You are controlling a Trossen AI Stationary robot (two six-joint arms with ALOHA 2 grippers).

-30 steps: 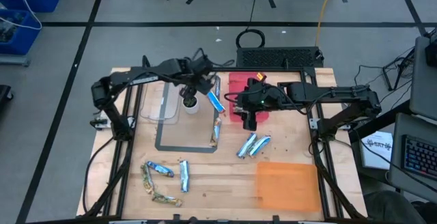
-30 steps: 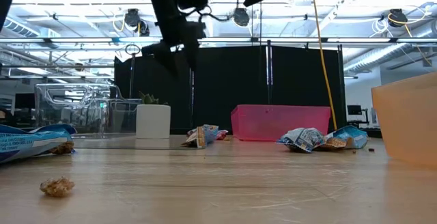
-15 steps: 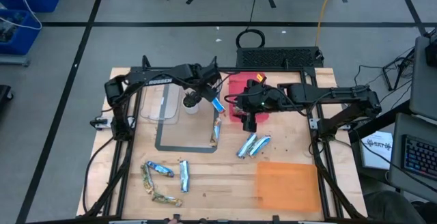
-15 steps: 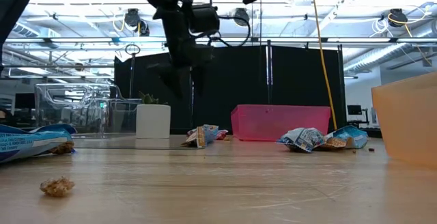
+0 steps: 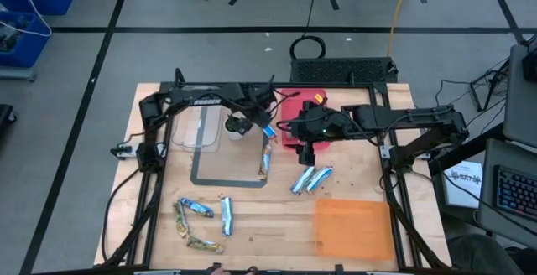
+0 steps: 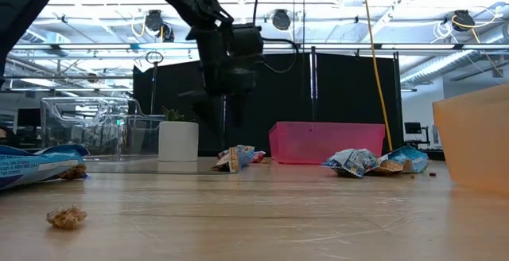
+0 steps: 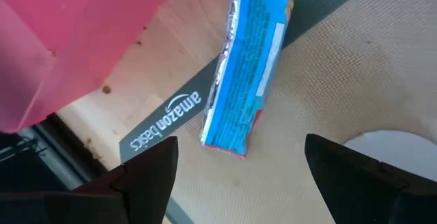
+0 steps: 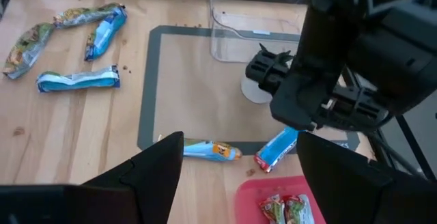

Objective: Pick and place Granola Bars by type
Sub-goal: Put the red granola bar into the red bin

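A blue-and-silver granola bar (image 7: 249,60) lies flat across the grey mat's border (image 7: 160,125), next to the pink bin (image 7: 75,39). My left gripper (image 7: 239,176) hangs open just above it, pointing steeply down, one finger on either side and clear of the bar (image 5: 268,130). My right gripper (image 5: 306,151) waits open, high over the pink bin's near edge (image 5: 289,141). Another bar (image 5: 265,162) rests on the mat's right border. Two blue bars (image 5: 306,177) lie side by side nearer the front. Several more (image 5: 201,216), blue and brownish-gold, lie at the front left.
A white potted plant (image 5: 235,126) and a clear container (image 5: 197,128) stand close to my left gripper on its left. The pink bin (image 8: 280,207) holds a few wrapped bars. An orange bin (image 5: 352,225) sits at the front right. Crumbs (image 6: 67,217) dot the wood.
My left gripper has come down and toward the table's right, past the plant, tipping more steeply downward, and now hangs over the blue bar beside the pink bin. The bar has stayed where it was.
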